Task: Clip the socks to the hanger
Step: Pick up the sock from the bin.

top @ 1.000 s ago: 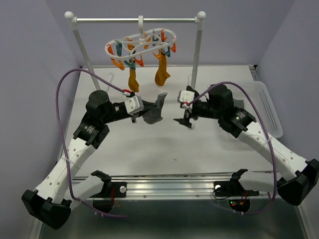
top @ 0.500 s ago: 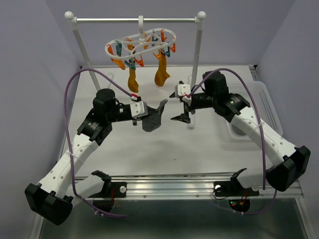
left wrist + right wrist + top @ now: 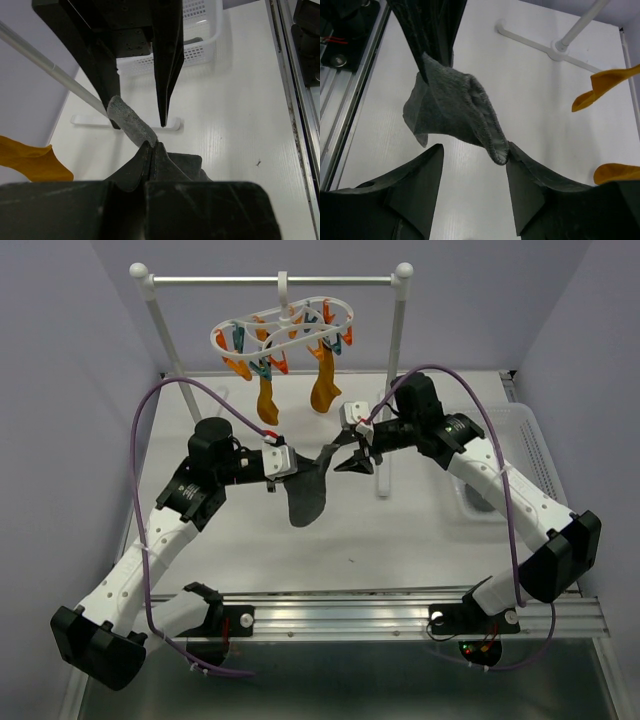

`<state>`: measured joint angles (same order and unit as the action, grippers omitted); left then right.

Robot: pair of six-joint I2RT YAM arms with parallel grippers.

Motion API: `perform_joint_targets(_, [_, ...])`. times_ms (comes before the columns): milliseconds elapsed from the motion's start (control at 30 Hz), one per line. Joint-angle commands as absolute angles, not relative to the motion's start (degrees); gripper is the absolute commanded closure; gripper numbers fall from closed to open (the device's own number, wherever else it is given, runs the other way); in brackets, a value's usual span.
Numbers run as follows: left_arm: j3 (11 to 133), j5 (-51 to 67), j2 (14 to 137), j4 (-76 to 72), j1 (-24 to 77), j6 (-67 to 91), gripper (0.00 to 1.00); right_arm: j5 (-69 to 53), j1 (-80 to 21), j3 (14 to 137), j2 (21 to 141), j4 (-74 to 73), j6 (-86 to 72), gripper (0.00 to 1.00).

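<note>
Grey sock in handover, held in the air between both arms.
Left gripper is closed tight on one end; right gripper has its fingers apart around the cuff, one touching it. Two orange socks hang on the hanger. Next, I think, the right fingers must close on the cuff.

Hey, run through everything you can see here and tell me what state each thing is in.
Left gripper, jaws shut on the grey sock.
Right gripper, jaws open either side of the sock's free end.
Grey sock, held up, unclipped.
Orange socks, clipped to the hanger, dangling.
Hanger, hooked on the rail.
</note>
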<state>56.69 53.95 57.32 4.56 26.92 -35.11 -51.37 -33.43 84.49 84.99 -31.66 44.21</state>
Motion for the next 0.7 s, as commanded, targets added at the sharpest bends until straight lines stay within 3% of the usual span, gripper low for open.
perform_joint_targets(0, [56.5, 54.2, 56.2, 2.0, 27.1, -35.3, 1.00, -57.6, -33.6, 87.5, 83.9, -34.3, 46.3, 0.51])
perform_joint_targets(100, [56.3, 54.1, 56.2, 1.9, 27.1, -35.5, 1.00, -59.4, -33.6, 87.5, 84.2, -34.4, 46.6, 0.64])
perform_joint_targets(233, [56.2, 54.1, 56.4, 1.8, 27.1, -35.6, 1.00, -60.2, -33.6, 88.6, 85.2, -34.3, 46.1, 0.68])
perform_joint_targets(333, [56.2, 53.1, 56.4, 1.7, 27.2, -35.2, 1.00, -60.0, -33.6, 89.9, 86.0, -34.3, 45.2, 0.78])
perform_joint_targets(400, [55.9, 51.6, 56.2, 1.4, 27.1, -34.8, 0.99, -59.0, -33.6, 90.8, 86.4, -34.3, 44.4, 0.90])
perform_joint_targets(467, [55.5, 50.5, 55.9, 1.0, 27.1, -33.4, 0.90, -57.9, -33.6, 90.8, 86.1, -34.3, 44.3, 0.97])
perform_joint_targets(533, [54.2, 49.6, 55.0, 0.4, 27.1, -31.5, 0.68, -56.8, -33.6, 90.7, 85.9, -34.2, 43.8, 0.98])
perform_joint_targets(567, [53.6, 49.4, 54.7, -1.8, 27.2, -31.0, 0.52, -56.3, -33.6, 90.8, 85.9, -34.2, 43.2, 0.99])
perform_joint_targets(667, [50.4, 48.2, 53.4, -4.9, 27.1, -29.0, 0.38, -55.2, -33.6, 91.9, 86.2, -34.0, 40.0, 0.99])
